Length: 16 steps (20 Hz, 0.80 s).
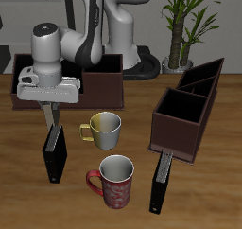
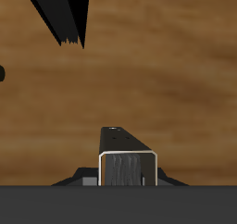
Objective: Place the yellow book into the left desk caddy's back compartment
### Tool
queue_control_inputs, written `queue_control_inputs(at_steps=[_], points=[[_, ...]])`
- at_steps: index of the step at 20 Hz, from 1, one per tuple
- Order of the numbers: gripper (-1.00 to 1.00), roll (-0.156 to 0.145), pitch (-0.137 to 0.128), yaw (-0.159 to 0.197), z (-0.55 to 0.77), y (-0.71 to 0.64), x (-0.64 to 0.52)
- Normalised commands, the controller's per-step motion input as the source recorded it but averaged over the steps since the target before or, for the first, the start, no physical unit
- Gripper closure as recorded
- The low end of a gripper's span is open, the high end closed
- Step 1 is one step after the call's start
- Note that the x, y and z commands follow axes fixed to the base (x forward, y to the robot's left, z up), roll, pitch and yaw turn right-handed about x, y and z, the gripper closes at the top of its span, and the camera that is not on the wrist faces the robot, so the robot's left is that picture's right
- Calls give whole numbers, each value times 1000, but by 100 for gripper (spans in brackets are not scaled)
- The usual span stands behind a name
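**Claw at the book's top edge, short carry ahead**

My claw hangs straight down over the yellow book, which stands upright on the counter in the left half of the frame. Its cover reads dark from here. In the wrist view the book's pale-rimmed top edge sits right between my fingers. Squeezing or only straddling? I cannot tell; no gap shows, and no clear contact either.

The left desk caddy is close by, just behind my claw at the frame's left. Its back compartment, the small one in the middle, lies behind the small front one.

What could spoil this, as I judge it:
- The hold is only at the top edge, so a thin hardback could swing or slip out on the lift.
- Two mugs, the yellow one and the red patterned one, stand off to the right, not between me and the caddy. A low carry that strays that way clips them.
- The back compartment is narrow. If the book arrives tilted, it catches a rim or drops into the front one.
- A black book leans at the right caddy's front, easy to nudge.
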Motion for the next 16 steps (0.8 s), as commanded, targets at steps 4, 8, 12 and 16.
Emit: queue_control_inputs(at_steps=[4,8,12,16], points=[[100,52,-82,14,832,583,-115],[100,40,-42,42,757,555,-60],[100,33,-56,47,627,397,9],[100,-18,41,-15,548,316,91]])
